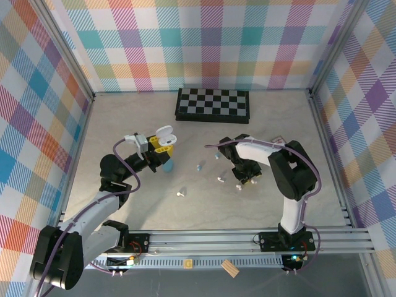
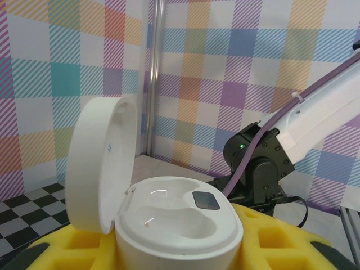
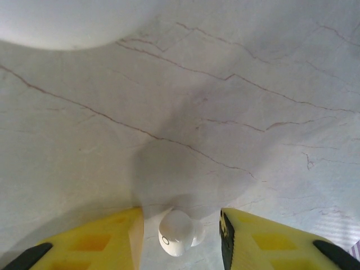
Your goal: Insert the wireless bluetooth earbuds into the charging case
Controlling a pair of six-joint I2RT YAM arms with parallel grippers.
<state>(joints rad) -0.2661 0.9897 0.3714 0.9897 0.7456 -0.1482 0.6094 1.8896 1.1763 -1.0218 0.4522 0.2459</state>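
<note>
My left gripper is shut on a white charging case, held above the table with its lid swung open and both wells empty. Yellow fingers press the case's sides. Several tiny earbuds lie on the table, among them white ones and a light blue one. My right gripper is low over the table, its yellow fingers either side of a white earbud with a gap on each side. From above, that gripper sits right of centre.
A black-and-white chessboard lies at the back of the table. A light blue object stands just below my left gripper. A blurred white rounded shape fills the right wrist view's upper left. Checked walls enclose the table.
</note>
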